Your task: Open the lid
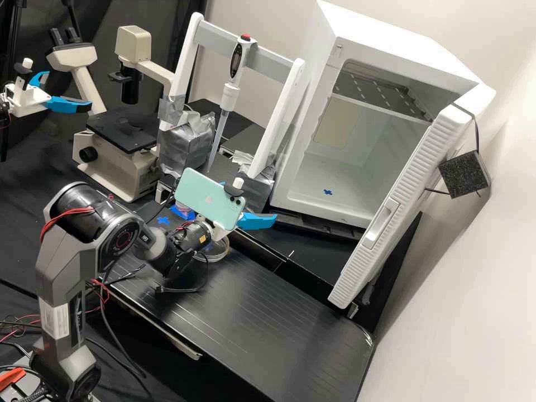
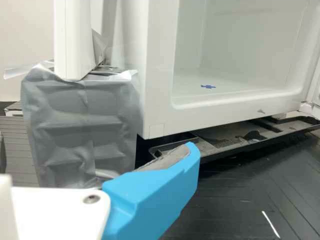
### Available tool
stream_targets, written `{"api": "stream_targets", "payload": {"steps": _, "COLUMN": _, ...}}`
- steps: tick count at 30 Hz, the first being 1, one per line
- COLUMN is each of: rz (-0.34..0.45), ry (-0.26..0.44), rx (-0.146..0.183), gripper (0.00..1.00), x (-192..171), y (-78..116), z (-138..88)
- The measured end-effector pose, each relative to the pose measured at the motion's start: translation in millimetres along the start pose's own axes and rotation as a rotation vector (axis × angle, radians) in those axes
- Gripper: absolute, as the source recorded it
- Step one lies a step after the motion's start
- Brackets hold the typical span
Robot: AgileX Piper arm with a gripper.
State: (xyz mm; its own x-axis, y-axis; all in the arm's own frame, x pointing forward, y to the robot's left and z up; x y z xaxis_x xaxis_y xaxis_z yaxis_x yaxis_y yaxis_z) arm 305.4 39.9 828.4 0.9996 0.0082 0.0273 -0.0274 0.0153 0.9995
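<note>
My gripper [image 1: 254,200] is open, its 2 blue fingers [image 2: 155,200] apart and gripping nothing I can see. The round clear dish [image 1: 215,258] sits on the black bench [image 1: 268,318], partly behind my wrist [image 1: 192,237], and its lid [image 1: 222,246] seems to be on. I expect light, stiff plastic, slick and easily cracked, so I should pinch the lid gently by opposite sides and lift level.

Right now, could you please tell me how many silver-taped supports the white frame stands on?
2 in view. One silver-taped support stands beside the microscope; the other stands by the open white cabinet. Others could be hidden behind the arm.
</note>
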Motion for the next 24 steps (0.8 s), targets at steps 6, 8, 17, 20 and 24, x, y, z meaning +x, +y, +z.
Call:
{"api": "stream_targets", "payload": {"steps": 6, "rz": 0.000, "ry": 0.000, "rx": 0.000, "gripper": 1.00, "x": 0.0, "y": 0.0, "z": 0.0}}
{"api": "stream_targets", "payload": {"steps": 8, "rz": 0.000, "ry": 0.000, "rx": 0.000, "gripper": 1.00, "x": -0.6, "y": -0.4, "z": 0.4}}
{"api": "stream_targets", "payload": {"steps": 17, "rz": 0.063, "ry": 0.033, "rx": 0.007, "gripper": 1.00, "x": -44.3, "y": 21.5, "z": 14.0}}
{"api": "stream_targets", "payload": {"steps": 20, "rz": 0.100, "ry": 0.064, "rx": 0.035, "gripper": 1.00, "x": -68.3, "y": 29.8, "z": 18.4}}
{"api": "stream_targets", "payload": {"steps": 24, "rz": 0.134, "ry": 0.116, "rx": 0.053, "gripper": 1.00, "x": -96.5, "y": 34.9, "z": 21.3}}
